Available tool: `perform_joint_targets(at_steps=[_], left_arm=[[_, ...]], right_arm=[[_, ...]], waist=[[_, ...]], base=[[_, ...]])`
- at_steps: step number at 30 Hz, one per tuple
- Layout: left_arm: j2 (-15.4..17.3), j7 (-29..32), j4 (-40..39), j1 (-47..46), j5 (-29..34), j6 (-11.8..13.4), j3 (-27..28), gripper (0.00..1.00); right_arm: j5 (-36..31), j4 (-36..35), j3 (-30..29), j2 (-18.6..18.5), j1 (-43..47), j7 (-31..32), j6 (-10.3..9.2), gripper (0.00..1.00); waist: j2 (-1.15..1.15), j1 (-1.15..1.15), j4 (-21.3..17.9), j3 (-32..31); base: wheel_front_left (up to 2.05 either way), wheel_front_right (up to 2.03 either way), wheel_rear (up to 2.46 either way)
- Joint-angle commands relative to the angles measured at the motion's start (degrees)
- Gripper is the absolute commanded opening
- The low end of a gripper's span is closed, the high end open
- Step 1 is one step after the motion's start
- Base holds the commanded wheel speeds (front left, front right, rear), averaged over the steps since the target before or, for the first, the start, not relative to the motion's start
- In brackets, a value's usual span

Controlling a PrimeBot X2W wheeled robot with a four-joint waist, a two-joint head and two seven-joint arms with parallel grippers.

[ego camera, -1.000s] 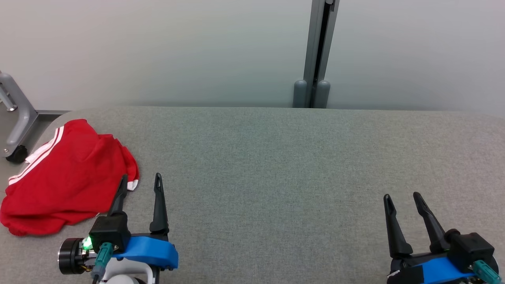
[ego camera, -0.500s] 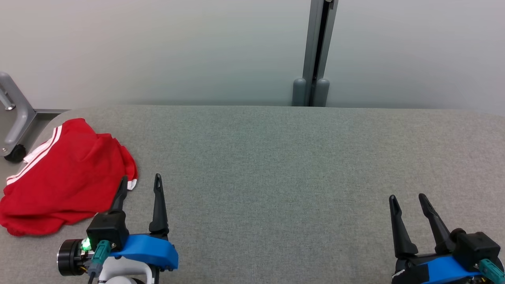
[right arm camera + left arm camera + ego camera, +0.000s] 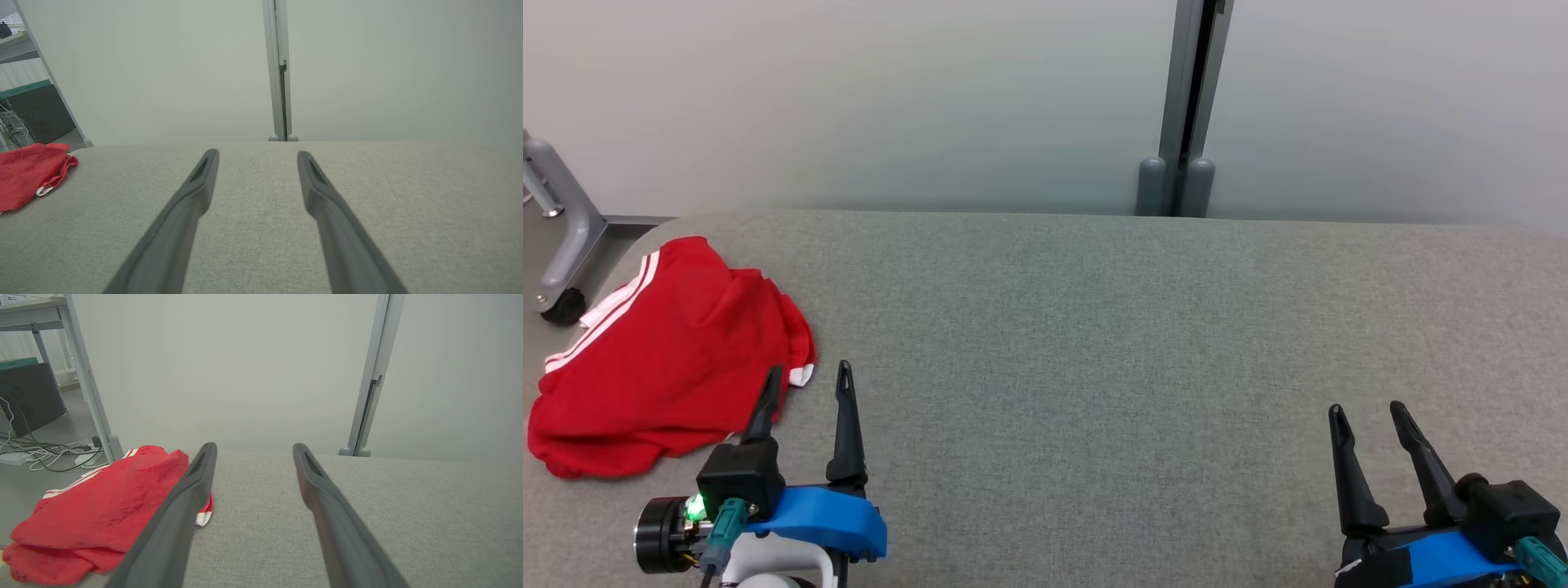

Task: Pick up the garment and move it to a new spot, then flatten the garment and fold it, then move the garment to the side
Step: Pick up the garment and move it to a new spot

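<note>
Red garment [image 3: 662, 359] x1; table [image 3: 1094, 367] x1

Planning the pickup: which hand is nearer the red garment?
Left. The left hand is beside the garment's right edge; the right hand is far off to its right across the table.

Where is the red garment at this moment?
In the head view the red garment lies bunched at the left end of the grey padded table, near its rounded far corner, just left of the open left tool.
</note>
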Motion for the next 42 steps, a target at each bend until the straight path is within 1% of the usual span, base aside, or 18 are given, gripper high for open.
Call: perform_joint_targets(at_steps=[1,7,12,26,27,29,30,31,38,42], left_arm=[[0.49,-0.13,-0.33,-0.55,-0.21,0.34,0.29,1.00],[0.96,-0.39,-0.63,-0.80,-0.36,0.98,0.83,1.00],[1.49,-0.59,-1.03,-0.88,-0.71,1.49,1.27,1.00],[2.84,-1.00,-2.99,0.27,-1.70,2.86,2.89,1.00],[2.84,-1.00,-2.99,0.27,-1.70,2.86,2.89,1.00],[3.08,-1.07,-3.25,0.55,-1.89,3.05,3.15,1.00],[3.22,-1.18,-3.56,0.90,-2.04,3.25,3.49,1.00],[3.22,-1.18,-3.56,0.90,-2.04,3.25,3.49,1.00],[3.68,-1.66,-4.50,1.47,-2.69,4.02,4.49,1.00],[4.01,-1.75,-4.79,1.71,-2.88,4.17,4.68,1.00]], right_arm=[[0.07,-0.29,0.01,-0.29,-0.09,0.14,0.03,1.00],[-0.11,-0.36,0.40,-0.28,-0.57,0.10,0.03,1.00],[-0.33,-0.32,0.77,-0.27,-0.79,-0.06,0.03,1.00],[-0.81,-0.19,1.27,-0.28,-1.29,0.05,0.03,1.00],[-0.81,-0.19,1.27,-0.28,-1.29,0.05,0.03,1.00],[-0.89,-0.17,1.42,-0.27,-1.49,0.14,0.03,1.00],[-0.88,-0.32,1.53,-0.28,-1.61,0.13,0.03,1.00],[-0.88,-0.32,1.53,-0.28,-1.61,0.13,0.03,1.00],[-1.28,-0.61,1.79,-0.28,-2.00,0.35,0.03,1.00],[-1.35,-0.41,2.05,-0.28,-1.99,0.41,0.02,1.00]], waist=[[0.00,0.00,0.42,0.21],[0.00,0.00,2.66,0.67],[0.00,0.00,5.51,1.14],[0.00,0.00,15.97,1.78],[0.00,0.00,15.97,1.78],[0.00,0.00,17.34,1.95],[0.00,0.00,18.64,2.20],[0.00,0.00,18.64,2.20],[0.00,0.00,22.30,3.03],[0.00,0.00,23.03,3.12]], base=[[0.00,0.00,0.00],[0.00,0.00,0.00],[0.00,0.00,0.00],[0.00,0.00,0.00],[0.00,0.00,0.00],[0.00,0.00,0.00],[0.00,0.00,0.00],[0.00,0.00,0.00],[0.00,0.00,0.00],[0.00,0.00,0.00]])
